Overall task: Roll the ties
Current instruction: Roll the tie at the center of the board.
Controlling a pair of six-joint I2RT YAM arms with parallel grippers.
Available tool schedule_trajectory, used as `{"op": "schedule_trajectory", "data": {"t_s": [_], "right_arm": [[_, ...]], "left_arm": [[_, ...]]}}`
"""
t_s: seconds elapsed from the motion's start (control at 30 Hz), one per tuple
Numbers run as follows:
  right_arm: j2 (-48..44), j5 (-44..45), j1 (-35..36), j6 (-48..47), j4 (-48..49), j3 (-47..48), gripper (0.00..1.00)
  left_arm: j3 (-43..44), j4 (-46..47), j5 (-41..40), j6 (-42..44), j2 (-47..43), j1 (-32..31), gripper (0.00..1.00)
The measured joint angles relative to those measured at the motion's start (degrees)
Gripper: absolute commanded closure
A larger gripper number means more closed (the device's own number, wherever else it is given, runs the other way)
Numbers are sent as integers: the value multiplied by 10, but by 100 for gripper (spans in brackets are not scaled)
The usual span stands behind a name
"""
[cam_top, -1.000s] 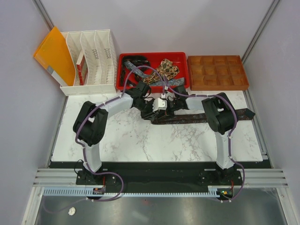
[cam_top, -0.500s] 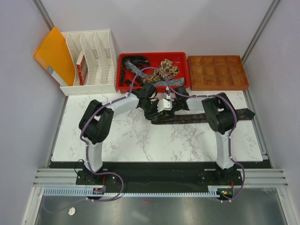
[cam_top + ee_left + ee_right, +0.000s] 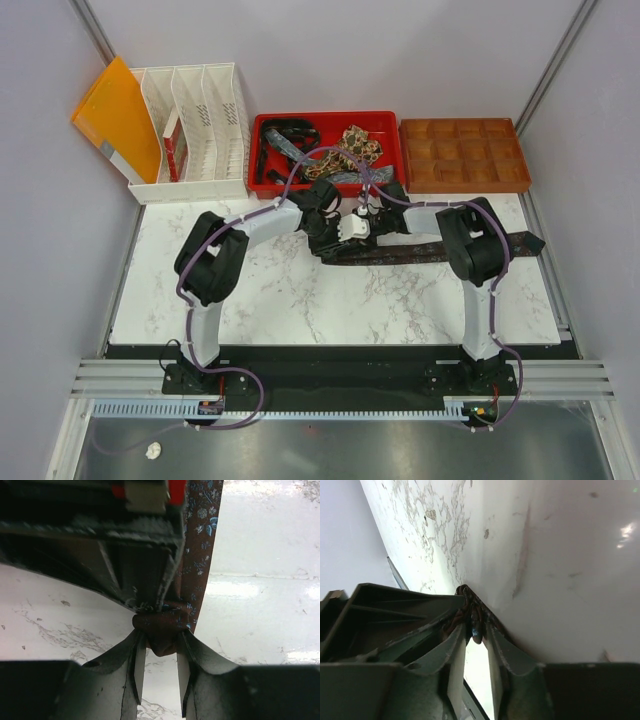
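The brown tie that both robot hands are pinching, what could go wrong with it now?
The little rolled-up end of the brown tie sits only at the tips of the left gripper, so it might slip out and unroll. The right gripper pinches the tie right next to it, so the two could bump. The long tail lies across the table to its right edge and might drag crooked.

No text, label, brand, number or sign can be read in any view. The red-and-white item point(image 3: 172, 150) standing in the white file organizer point(image 3: 216, 125) is too small for lettering to be made out. The small blue figures on the brown tie point(image 3: 200, 540) are seen as pattern only, not as letters.
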Motion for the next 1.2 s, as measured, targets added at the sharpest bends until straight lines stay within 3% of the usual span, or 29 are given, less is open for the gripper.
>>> {"op": "schedule_trajectory", "data": {"t_s": [0.17,0.53,0.57,0.67,0.7,0.8,1.2], "right_arm": [[-26,9,-20,-2,-6,-13,55],[-46,10,8,43,42,-44,56],[-46,13,14,46,48,-46,57],[-45,16,16,52,56,-50,75],[-43,16,16,53,59,-50,86],[-40,19,16,48,61,-50,99],[-37,24,4,7,38,-51,100]], "left_arm": [[2,0,-2,0,3,-2,65],[3,0,-2,2,4,-2,63],[3,-2,-3,2,4,-2,63],[2,-2,-5,2,4,-2,62],[2,-2,-5,3,4,-3,61],[2,-2,-4,4,4,-2,60],[-21,9,45,13,-5,30,32]]}}
